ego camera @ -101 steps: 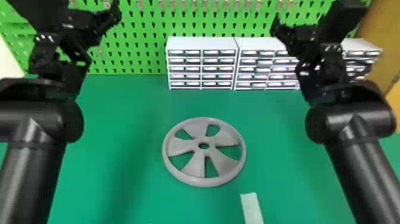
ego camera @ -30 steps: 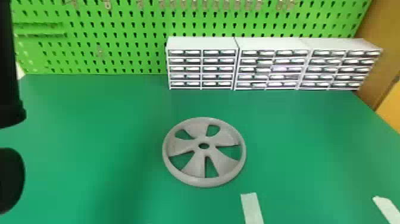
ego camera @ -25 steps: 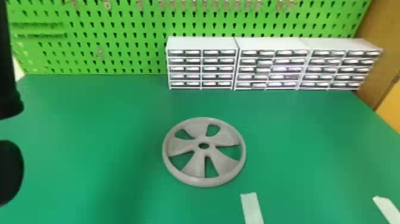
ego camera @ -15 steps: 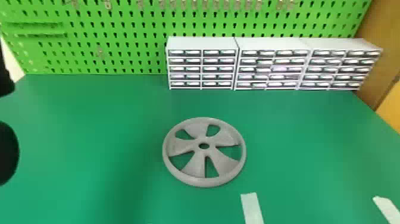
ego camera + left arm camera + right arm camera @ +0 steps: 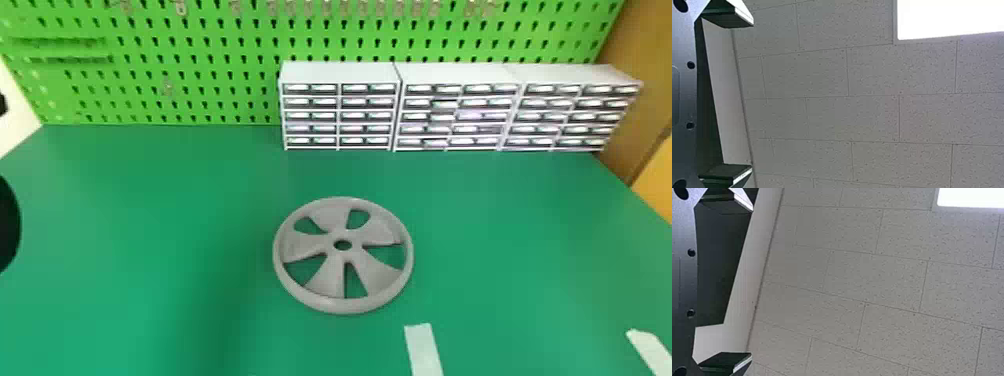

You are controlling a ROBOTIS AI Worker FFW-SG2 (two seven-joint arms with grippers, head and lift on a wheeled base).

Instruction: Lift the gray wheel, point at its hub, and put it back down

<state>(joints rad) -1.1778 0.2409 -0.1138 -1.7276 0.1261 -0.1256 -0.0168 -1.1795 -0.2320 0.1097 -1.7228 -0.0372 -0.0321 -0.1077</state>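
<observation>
The gray wheel [image 5: 320, 305] lies flat on the green table, its hub hole facing up, with neither arm touching it. Only a dark rounded part of the left arm [image 5: 7, 225] shows at the head view's left edge, well away from the wheel. In the left wrist view my left gripper [image 5: 752, 96] is open, its two fingers wide apart with ceiling tiles beyond. My right gripper [image 5: 752, 282] is likewise open and holds nothing, also facing the ceiling in the right wrist view.
White drawer cabinets [image 5: 340, 72] stand along the back of the table [image 5: 150, 225], before a green pegboard [image 5: 200, 75]. Two pale tape strips, one [image 5: 422, 350] nearer the wheel and another [image 5: 650, 350] farther right, lie toward the front. A brown panel [image 5: 635, 100] rises at the right.
Both arms stood beside the wheel at first; the right arm has since left the head view, and the left has drawn outward past its left edge. The wheel has kept its place.
</observation>
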